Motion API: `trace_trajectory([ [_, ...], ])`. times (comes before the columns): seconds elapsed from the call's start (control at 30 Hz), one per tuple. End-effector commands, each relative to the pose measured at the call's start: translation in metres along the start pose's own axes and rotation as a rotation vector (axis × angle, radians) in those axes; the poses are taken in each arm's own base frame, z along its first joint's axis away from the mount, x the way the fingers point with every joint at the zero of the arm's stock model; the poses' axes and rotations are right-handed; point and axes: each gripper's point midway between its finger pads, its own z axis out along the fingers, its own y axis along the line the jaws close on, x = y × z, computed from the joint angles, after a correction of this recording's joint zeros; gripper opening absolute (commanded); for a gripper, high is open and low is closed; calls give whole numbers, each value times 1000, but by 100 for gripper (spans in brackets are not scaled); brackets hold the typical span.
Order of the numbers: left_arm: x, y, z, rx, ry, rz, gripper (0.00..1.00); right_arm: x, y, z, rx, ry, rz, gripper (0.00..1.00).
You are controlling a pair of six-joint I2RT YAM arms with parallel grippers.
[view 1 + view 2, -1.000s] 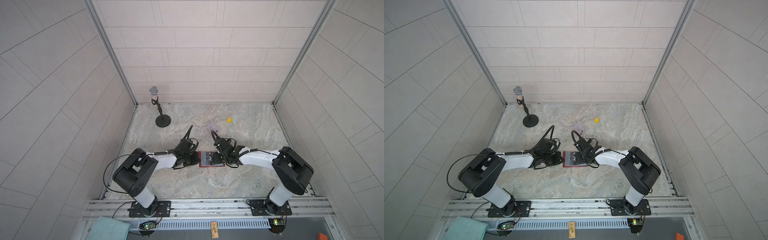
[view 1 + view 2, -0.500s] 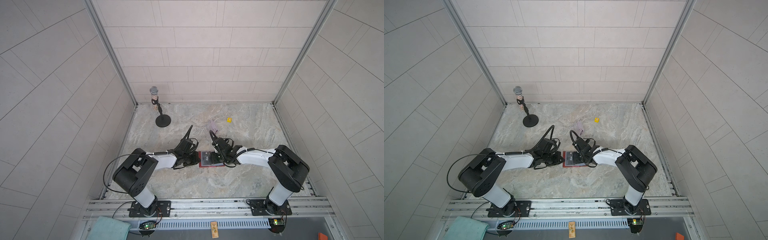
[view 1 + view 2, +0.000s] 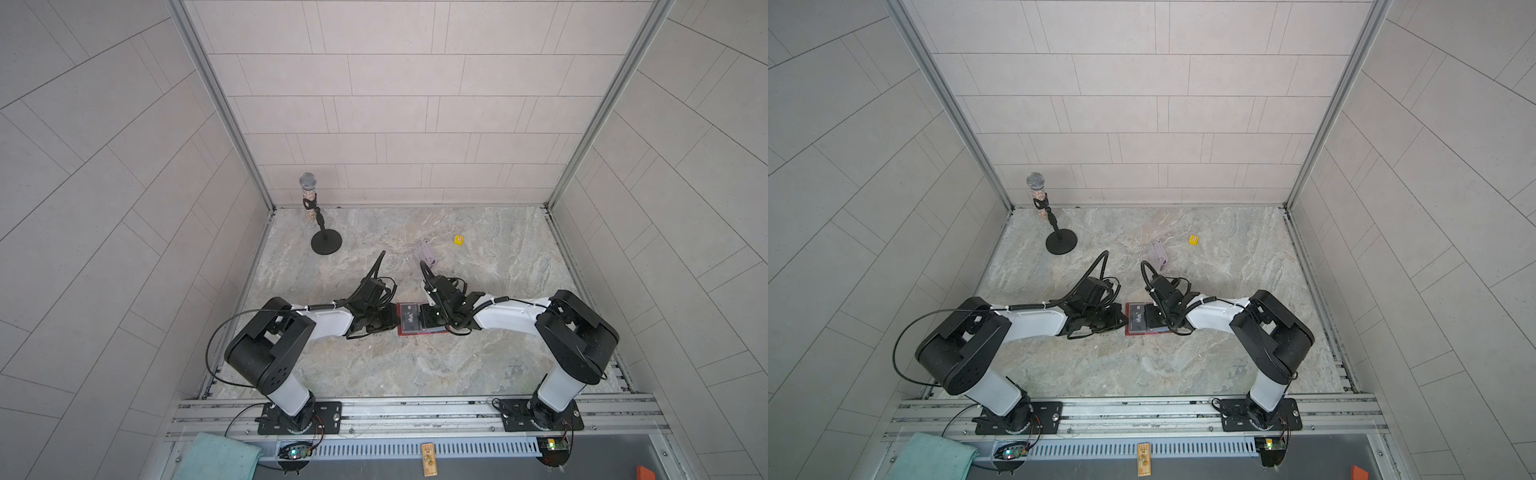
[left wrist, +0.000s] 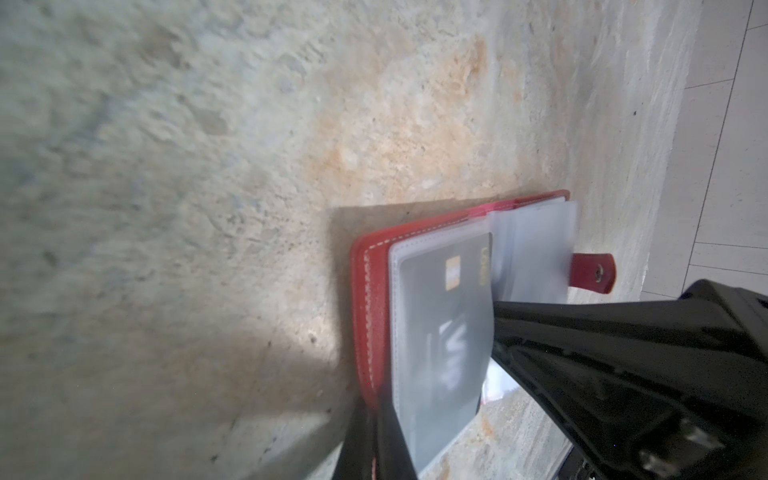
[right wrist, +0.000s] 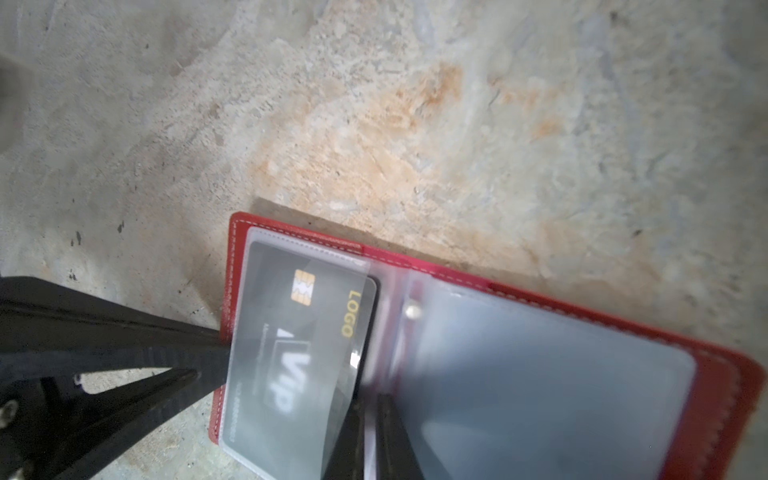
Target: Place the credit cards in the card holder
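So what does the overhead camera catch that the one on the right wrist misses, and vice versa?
Only a top view shows the microphone on its stand and the small yellow cube further back on the table. Only the right wrist view shows the black card closely enough to see its gold chip and gold LOGO lettering behind a clear sleeve. Both show the red card holder lying open on the table with the black card inside.

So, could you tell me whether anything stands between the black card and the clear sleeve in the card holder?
Nothing visible does: the black card already lies almost wholly inside a clear sleeve of the open card holder, with the right gripper at its spine-side edge.
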Motion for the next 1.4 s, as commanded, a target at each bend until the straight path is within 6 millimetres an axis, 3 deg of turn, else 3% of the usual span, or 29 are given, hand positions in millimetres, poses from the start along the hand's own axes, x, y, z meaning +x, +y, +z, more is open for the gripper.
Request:
trace_trajectory([
  [0.0, 1, -1, -9, -42, 9, 38, 8, 0, -5, -16, 38, -23, -27, 13],
  [0.2, -15, -14, -28, -82, -23, 107, 30, -9, -16, -39, 72, -78, -36, 18],
  [0.33, -22, -27, -36, -69, -36, 136, 34, -8, -31, -43, 100, -71, -20, 16],
  [0.43, -20, -48, -35, -11, -16, 172, 34, -3, -41, -41, 111, -55, -7, 13],
  [0.57, -16, -75, -25, 64, 19, 206, 34, 4, -48, -36, 113, -27, -8, 8],
  [0.7, -15, -86, -11, 86, 30, 206, 34, 11, -53, -30, 117, -5, -5, 6],
  [1.07, -13, -85, 29, 91, 63, 160, 34, 21, -60, -23, 125, 12, 2, 3],
  [1.37, -9, -88, 46, 124, 89, 135, 33, 24, -61, -21, 121, 16, 7, 2],
])
